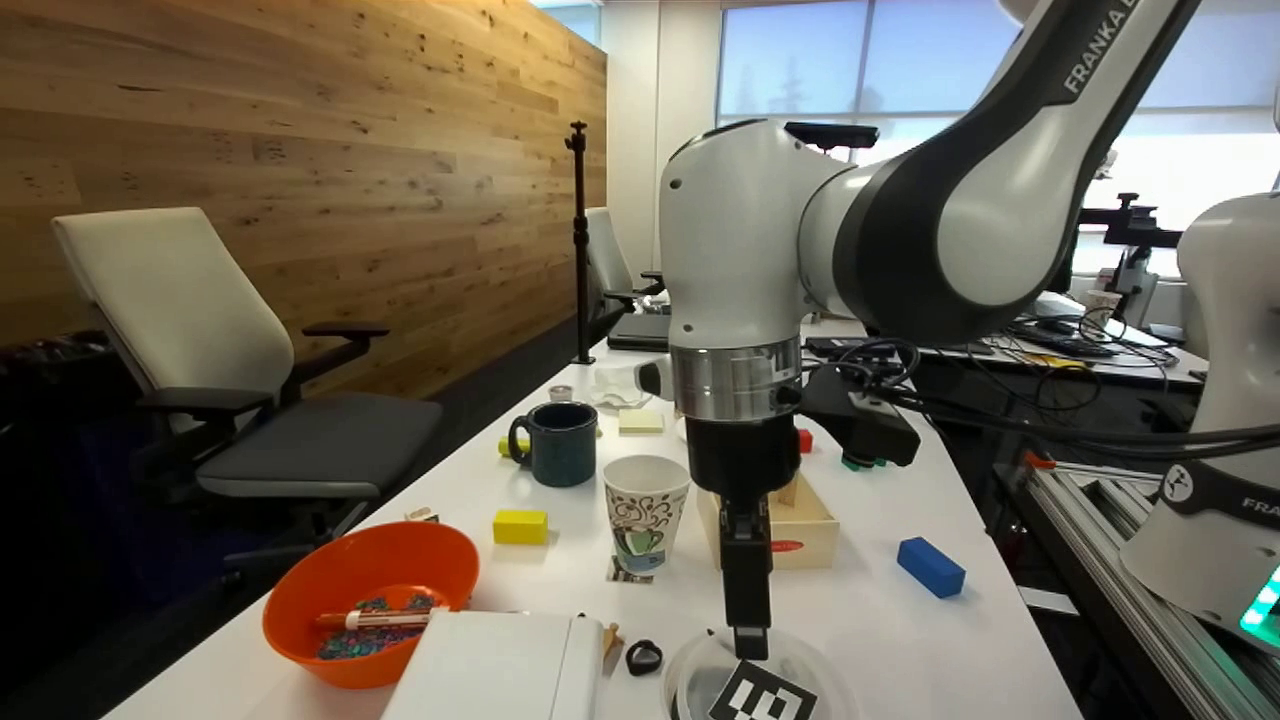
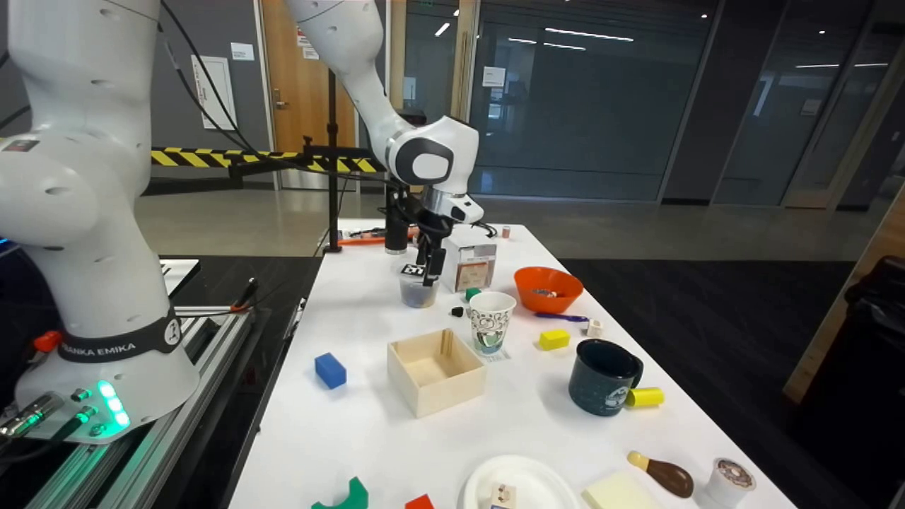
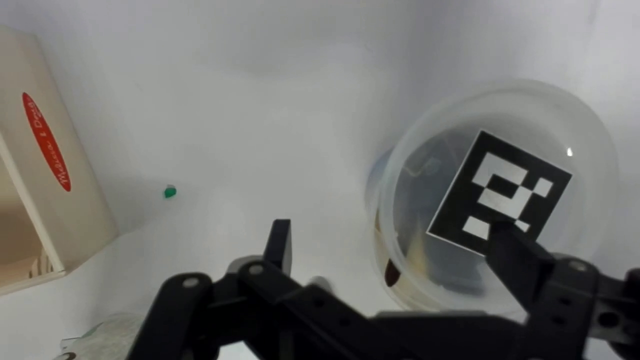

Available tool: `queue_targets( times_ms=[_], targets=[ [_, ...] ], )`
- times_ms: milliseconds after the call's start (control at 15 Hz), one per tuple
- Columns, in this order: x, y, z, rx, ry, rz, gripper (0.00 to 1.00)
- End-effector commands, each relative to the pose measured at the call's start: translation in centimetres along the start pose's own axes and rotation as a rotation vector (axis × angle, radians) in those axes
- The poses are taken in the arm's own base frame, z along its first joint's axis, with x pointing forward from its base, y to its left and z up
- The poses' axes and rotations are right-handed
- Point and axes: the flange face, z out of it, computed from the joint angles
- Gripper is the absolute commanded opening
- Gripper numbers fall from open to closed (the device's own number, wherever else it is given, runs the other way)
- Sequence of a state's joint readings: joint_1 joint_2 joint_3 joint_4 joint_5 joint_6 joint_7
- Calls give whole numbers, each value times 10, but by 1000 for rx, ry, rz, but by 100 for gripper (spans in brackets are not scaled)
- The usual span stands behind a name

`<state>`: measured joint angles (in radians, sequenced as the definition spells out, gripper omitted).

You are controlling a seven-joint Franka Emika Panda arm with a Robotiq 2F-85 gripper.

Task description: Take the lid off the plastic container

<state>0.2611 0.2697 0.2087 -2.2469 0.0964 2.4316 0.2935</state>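
A white bench (image 2: pixel 318 438) is carrying a cup (image 2: pixel 489 325). In an exterior view, a plank wall (image 1: pixel 400 150) and a chair (image 1: pixel 200 310) are standing to the cup's left, while windows (image 1: pixel 800 60) are glowing beyond it. In an exterior view, a glass wall (image 2: pixel 594 120) is rising beyond the cup, and dark carpet (image 2: pixel 707 304) is spreading to its right. A wooden box (image 2: pixel 452 391) is standing just beside the cup, between it and a blue block (image 2: pixel 330 371); a bowl (image 2: pixel 548 279) is resting near it.

The container (image 2: pixel 416 295) is standing on the cup's side away from the mug (image 2: pixel 601 382), and the lid (image 3: pixel 500 197) is lying on top of it. The lid is looking translucent, and a square black-and-white marker (image 3: pixel 505 187) is sitting on its top. Greyish, yellowish and dark brown patches are showing through the container's clear plastic.

The lid is lying roughly flat, its marker facing up. Its outline is running round, about as wide one way as another, while the marker's edges are slanting across the wrist view. The container's axis is running upright.

The gripper (image 3: pixel 392 237) is hanging over the lid with its fingers (image 3: pixel 277 245) spread apart: in the wrist view, one is overlapping the marker and the other is hanging outside the rim. Whether either is touching, I cannot tell.
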Motion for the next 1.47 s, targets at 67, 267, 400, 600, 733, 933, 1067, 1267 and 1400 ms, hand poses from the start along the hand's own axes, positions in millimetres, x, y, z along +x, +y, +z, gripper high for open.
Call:
queue_targets(
  times_ms=[67, 267, 400, 600, 733, 933, 1067, 1267, 1400],
  targets=[
    [6, 11, 5, 2, -8, 48, 100],
    [5, 10, 10, -19, -18, 41, 100],
    [4, 10, 13, -25, -20, 39, 100],
    [4, 9, 16, -28, -25, 40, 100],
    [5, 10, 16, -28, -25, 42, 100],
    [6, 10, 15, -27, -21, 47, 100],
    [6, 10, 14, -28, -19, 52, 88],
    [7, 11, 14, -30, -20, 58, 59],
    [7, 10, 14, -30, -20, 58, 44]
  ],
)
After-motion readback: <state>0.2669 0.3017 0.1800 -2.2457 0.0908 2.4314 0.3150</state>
